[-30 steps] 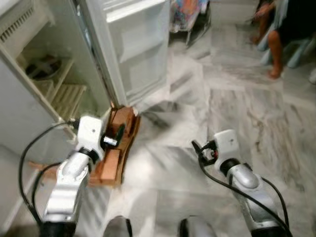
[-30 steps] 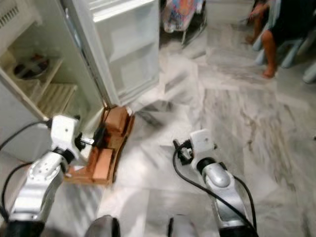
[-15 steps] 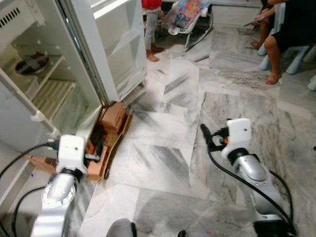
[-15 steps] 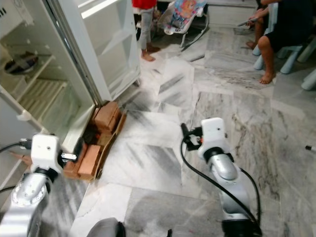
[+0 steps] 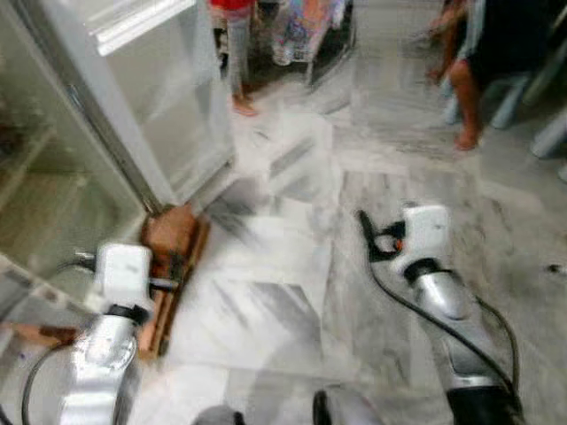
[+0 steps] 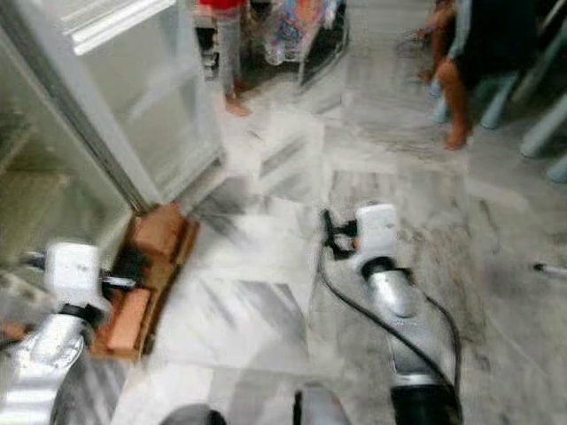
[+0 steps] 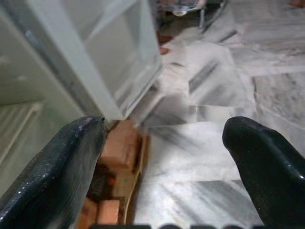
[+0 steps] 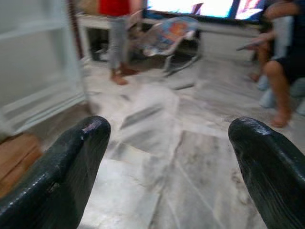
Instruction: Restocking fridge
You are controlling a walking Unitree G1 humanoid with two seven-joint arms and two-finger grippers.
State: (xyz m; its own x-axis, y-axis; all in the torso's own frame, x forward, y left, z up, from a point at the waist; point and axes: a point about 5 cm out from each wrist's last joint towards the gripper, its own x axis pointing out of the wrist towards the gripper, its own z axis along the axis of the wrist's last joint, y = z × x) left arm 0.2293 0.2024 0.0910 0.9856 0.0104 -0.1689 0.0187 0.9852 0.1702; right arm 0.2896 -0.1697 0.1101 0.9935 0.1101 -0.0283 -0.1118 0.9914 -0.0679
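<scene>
Left wrist view: left end effector (image 7: pixel 162 167) spread wide, empty, beside white fridge door (image 7: pixel 119 52). Right end effector (image 8: pixel 167 171) likewise agape over veined marble floor (image 8: pixel 190 157). Brown cardboard box (image 5: pixel 168 257), rectangular.

The two eye views look forward and steeply down from head height onto a grey marble floor (image 5: pixel 292 292), both blurred; they share the open fridge door (image 5: pixel 168 97) at upper left, the brown cardboard box (image 6: pixel 146 274) at its foot and both silver arms low in the frame. The left wrist view sits close behind the left end effector (image 7: pixel 162 157), facing low across the floor toward that door and box. The right wrist view looks along the right end effector (image 8: pixel 171 162) down across the floor toward a seated person (image 8: pixel 281 62) and a standing person (image 8: pixel 116 43)
</scene>
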